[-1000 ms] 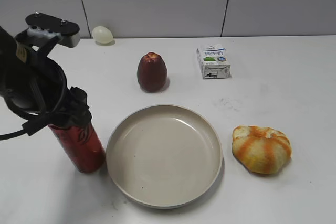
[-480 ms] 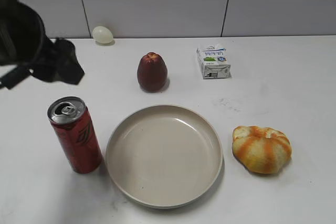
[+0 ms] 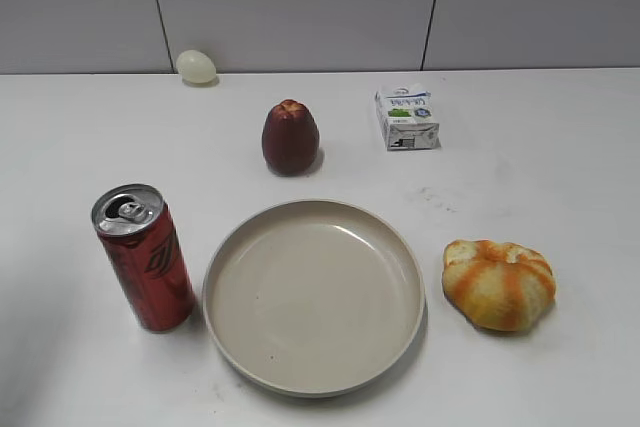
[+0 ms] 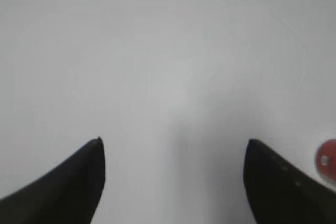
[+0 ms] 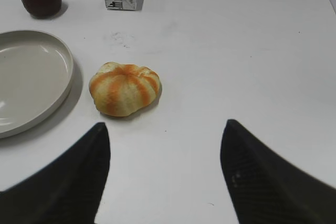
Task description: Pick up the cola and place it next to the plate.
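From my station I see a white bench point(image 3: 560, 147) filling the lower part of the exterior view, matte, with faint grey scuff marks near its middle. Behind it stands a pale grey panelled wall point(image 3: 300, 7), split by two thin dark vertical seams. Light is even and soft, casting short, weak shadows.

A lab-like test setup: a bare white table point(image 3: 560, 147) against plain grey wall panels point(image 3: 300, 7), with a few unrelated props such as a plate point(image 3: 313, 377) and carton point(image 3: 406, 117) spaced apart.
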